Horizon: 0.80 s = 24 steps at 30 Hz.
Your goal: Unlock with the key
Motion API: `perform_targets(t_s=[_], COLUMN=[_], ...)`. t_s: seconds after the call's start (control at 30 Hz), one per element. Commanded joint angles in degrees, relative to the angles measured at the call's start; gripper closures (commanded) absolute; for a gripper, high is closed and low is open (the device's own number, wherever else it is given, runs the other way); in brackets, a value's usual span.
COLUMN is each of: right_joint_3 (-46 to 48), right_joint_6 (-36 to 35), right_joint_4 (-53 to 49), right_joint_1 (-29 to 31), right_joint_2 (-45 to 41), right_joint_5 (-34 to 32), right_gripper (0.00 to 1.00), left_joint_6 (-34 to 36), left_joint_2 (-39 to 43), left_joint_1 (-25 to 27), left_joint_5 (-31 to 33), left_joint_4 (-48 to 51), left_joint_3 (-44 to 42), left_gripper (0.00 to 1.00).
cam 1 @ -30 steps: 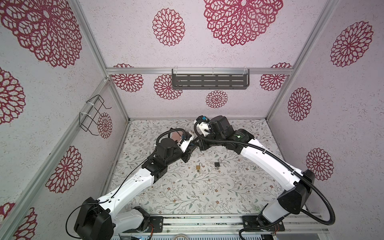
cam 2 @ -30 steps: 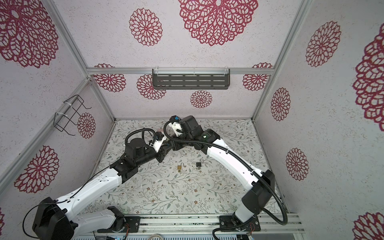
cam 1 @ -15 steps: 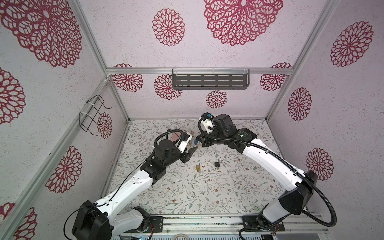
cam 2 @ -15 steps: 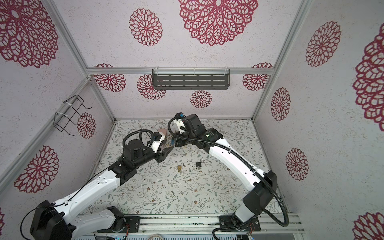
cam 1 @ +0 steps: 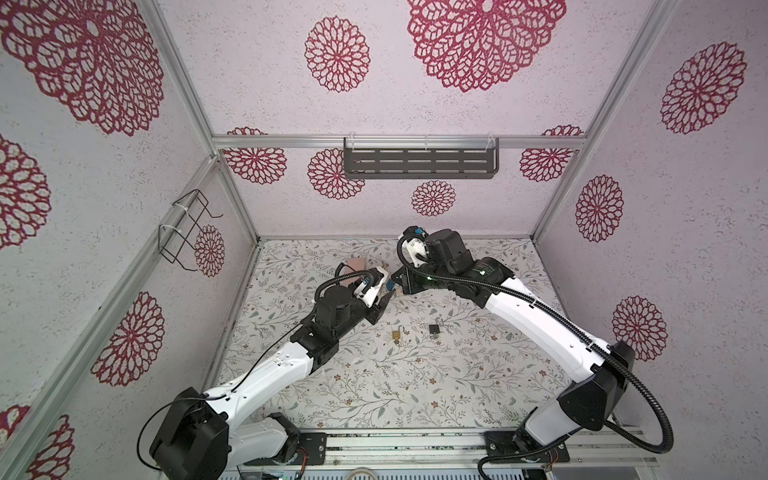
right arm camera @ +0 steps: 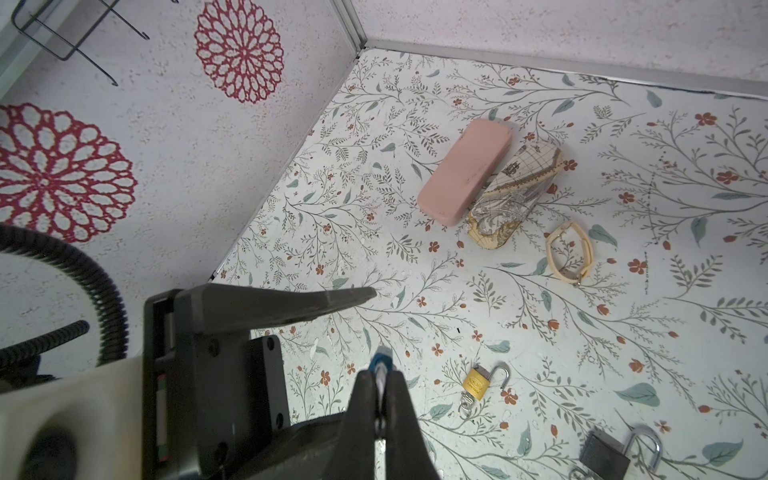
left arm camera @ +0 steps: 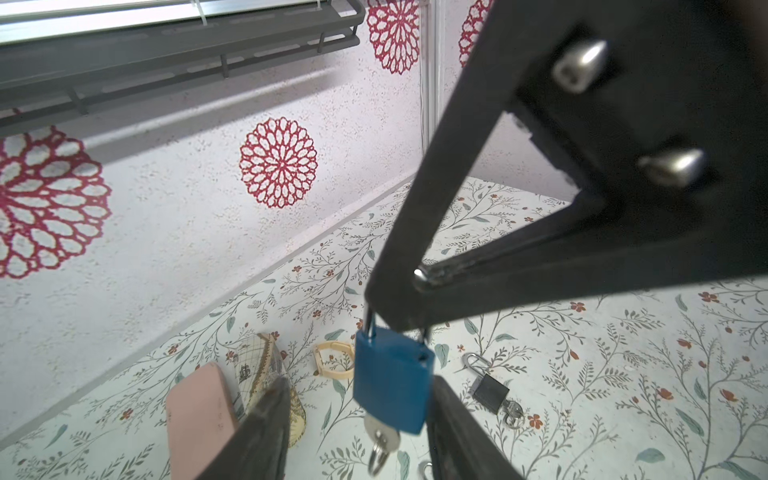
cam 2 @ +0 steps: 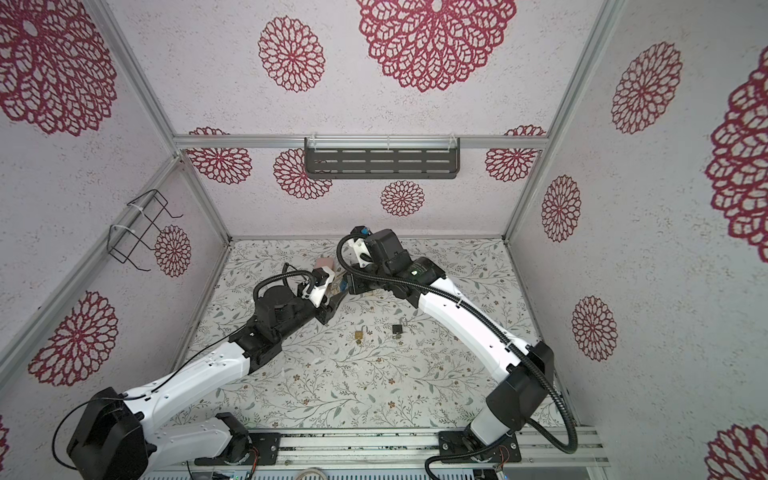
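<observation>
Over the last second my left wrist has rolled and eased a touch back toward the left of the top views. The right arm has shifted a little to the right. The two tools now meet tip to tip just below centre.

The right gripper (left arm camera: 392,311) is clamped tight on the steel shackle of the blue padlock (left arm camera: 390,386), which hangs in the air at lower centre of the left wrist view. The silver key (left arm camera: 380,432) sits in its underside, ring dangling. My left gripper (cam 1: 382,305) stands partly spread, one finger on either side of the lock's lower end, gripping nothing that I can see. I read that as a let-go between turns or a re-grasp. I cannot tell whether the shackle has sprung, so I count the unlock as unconfirmed.

The foot of the back wall runs close behind the pair. A pink oblong case (right arm camera: 463,170), a map-printed case (right arm camera: 515,195) and a cream band loop (right arm camera: 569,251) lie on the floral tabletop (cam 1: 415,395) near them. A brass padlock (cam 1: 397,334), its shackle swung open, and a dark grey padlock (cam 1: 434,329) lie further below centre, well clear. The free space is the lower-centre stretch of the top views, so I would pull out that way.
</observation>
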<state>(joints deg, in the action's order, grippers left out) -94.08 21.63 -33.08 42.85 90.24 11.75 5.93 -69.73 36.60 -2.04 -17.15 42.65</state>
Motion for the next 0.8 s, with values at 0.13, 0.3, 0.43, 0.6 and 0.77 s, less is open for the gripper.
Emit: perform_targets(t_s=[0.13, 0.3, 0.43, 0.6, 0.77], right_joint_3=[-1.0, -0.8, -0.7, -0.8, -0.8], right_joint_6=[0.1, 0.3, 0.5, 0.5, 0.5], right_joint_4=[-0.2, -0.7, -0.7, -0.9, -1.0], right_joint_1=[-0.1, -0.1, -0.1, -0.2, -0.3], right_joint_2=[-2.9, -3.0, -3.0, -2.9, -2.9], right_joint_5=[-0.2, -0.3, -0.3, -0.5, -0.3], right_gripper=[1.0, 1.0, 1.0, 1.0, 1.0], left_joint_6=[1.0, 0.9, 1.1, 1.1, 1.0], left_joint_2=[0.7, 0.7, 0.5, 1.0, 1.3], left_joint_1=[-0.3, -0.4, -0.4, -0.5, -0.9], left_joint_5=[-2.2, -2.7, -3.8, -4.1, -6.1], left_joint_4=[-0.7, -2.4, -2.6, -3.5, -2.5], left_joint_3=[0.7, 0.5, 0.9, 0.5, 0.6], left_gripper=[0.58, 0.57, 0.6, 0.69, 0.8])
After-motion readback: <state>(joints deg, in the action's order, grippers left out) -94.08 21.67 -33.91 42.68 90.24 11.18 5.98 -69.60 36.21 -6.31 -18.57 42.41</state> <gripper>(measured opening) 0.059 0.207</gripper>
